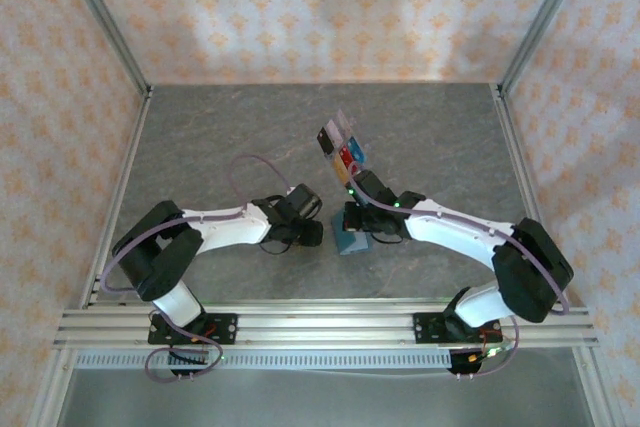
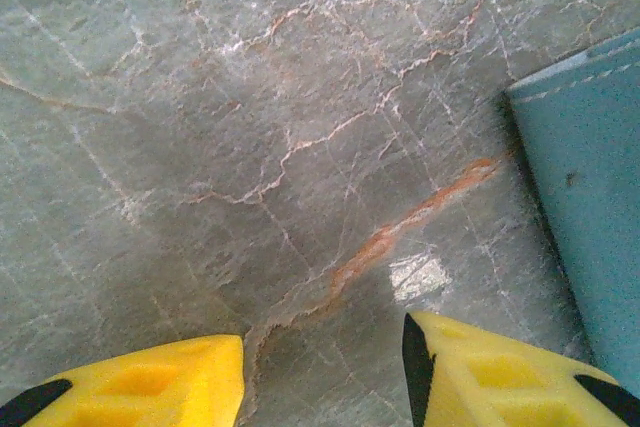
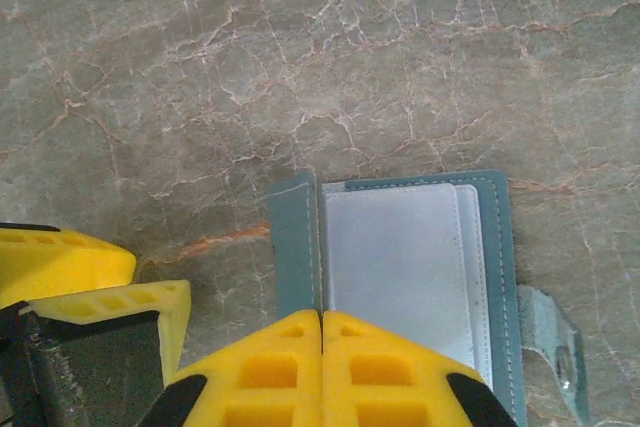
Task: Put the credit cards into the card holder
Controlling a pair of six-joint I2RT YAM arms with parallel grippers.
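holder (image 3: 400, 257) lies open, right jaws pressed together at its edge; left jaws, spread empty, should next move right and close on the holder's left edge.

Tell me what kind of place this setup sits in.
Probably a lab robot cell, not a home: patterned backdrop walls held in aluminium framing, a stone-look tabletop, and a left arm and right arm bolted to a metal rail.
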